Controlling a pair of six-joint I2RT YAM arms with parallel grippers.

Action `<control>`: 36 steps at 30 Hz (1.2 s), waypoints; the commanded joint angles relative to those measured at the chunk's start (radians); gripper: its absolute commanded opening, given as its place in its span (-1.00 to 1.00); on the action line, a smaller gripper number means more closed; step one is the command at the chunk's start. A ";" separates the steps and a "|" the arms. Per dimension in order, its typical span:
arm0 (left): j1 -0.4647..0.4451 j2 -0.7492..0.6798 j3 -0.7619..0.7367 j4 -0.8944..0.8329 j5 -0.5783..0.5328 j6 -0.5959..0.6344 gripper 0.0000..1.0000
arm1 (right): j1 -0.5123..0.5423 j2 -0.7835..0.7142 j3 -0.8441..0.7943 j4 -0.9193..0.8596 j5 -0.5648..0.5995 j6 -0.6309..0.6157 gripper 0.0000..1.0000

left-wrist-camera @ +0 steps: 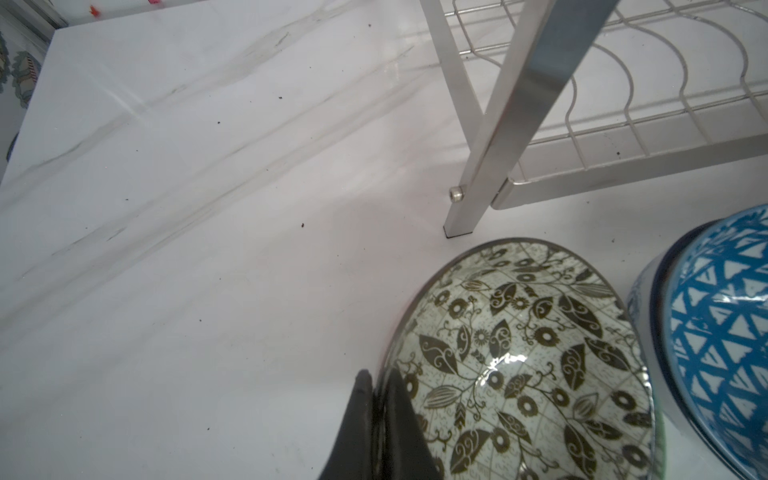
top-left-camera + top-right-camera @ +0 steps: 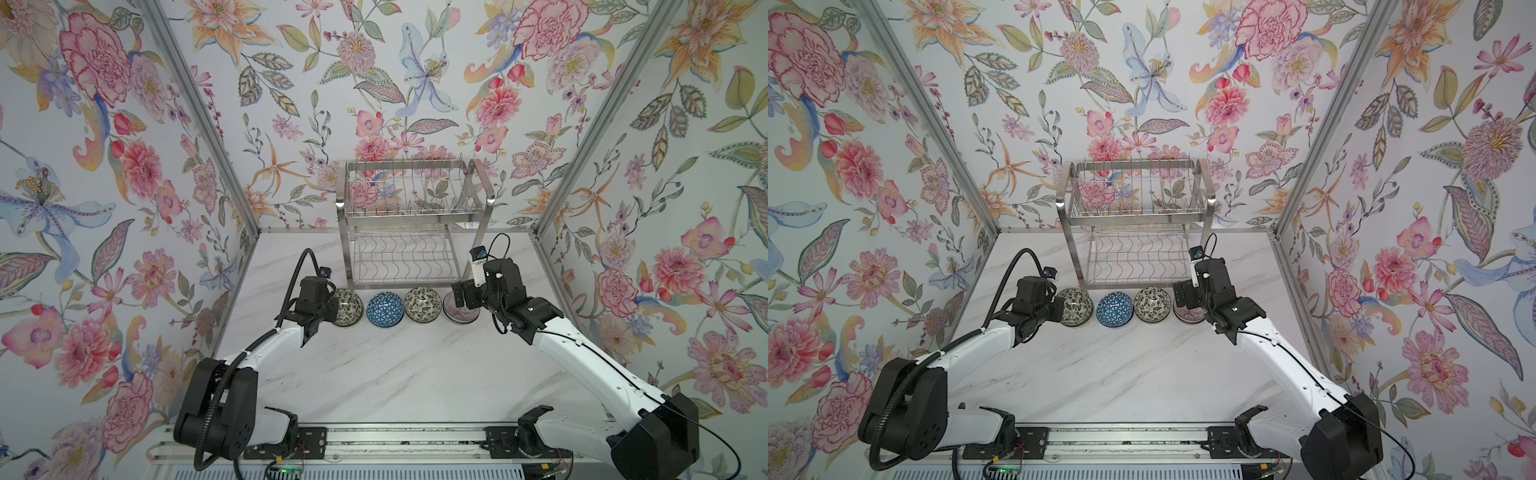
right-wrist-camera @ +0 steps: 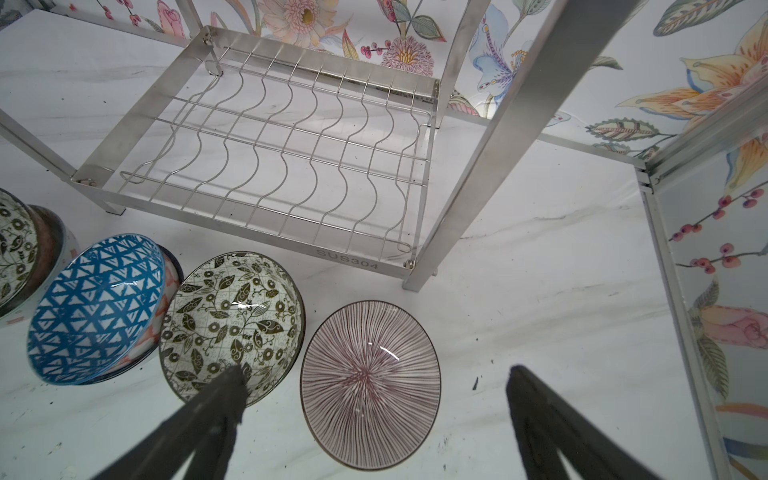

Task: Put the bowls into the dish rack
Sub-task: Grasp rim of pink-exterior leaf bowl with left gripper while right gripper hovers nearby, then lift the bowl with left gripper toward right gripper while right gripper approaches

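Four bowls stand in a row in front of the dish rack [image 2: 415, 216] [image 2: 1133, 208]. From the left they are a black-and-cream leaf bowl [image 2: 350, 306] [image 1: 528, 353], a blue-white triangle bowl [image 2: 385, 308] [image 3: 95, 307], a second leaf bowl [image 2: 422, 306] [image 3: 237, 316] and a purple striped bowl [image 2: 1185, 316] [image 3: 370, 374]. My left gripper [image 1: 380, 378] is shut on the first leaf bowl's left rim, one finger inside and one outside. My right gripper [image 3: 376, 370] hangs open above the purple bowl, holding nothing. The blue bowl rests tilted on a red-white patterned bowl [image 3: 166, 297].
The rack's flat steel legs [image 1: 469, 199] [image 3: 419, 274] stand just behind the bowls, and its lower wavy-wire shelf [image 3: 291, 166] holds nothing. Floral walls close in on both sides. The white marble tabletop [image 2: 374, 374] stretches toward the arm bases.
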 commanded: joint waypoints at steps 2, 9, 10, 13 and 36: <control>-0.001 -0.064 0.006 0.022 -0.008 -0.004 -1.00 | -0.008 -0.013 -0.007 -0.008 -0.018 0.017 0.98; -0.001 -0.103 0.015 0.028 0.027 -0.016 -1.00 | -0.007 -0.016 -0.010 -0.008 -0.024 0.021 0.98; 0.000 -0.112 0.016 0.027 0.031 -0.019 -1.00 | -0.007 -0.018 -0.010 -0.008 -0.025 0.021 0.98; -0.002 -0.142 0.019 0.029 0.043 -0.025 -1.00 | -0.006 -0.022 -0.008 -0.008 -0.036 0.027 0.99; -0.320 -0.093 -0.036 0.390 0.054 -0.267 -1.00 | 0.268 0.073 -0.043 0.264 -0.114 0.372 0.98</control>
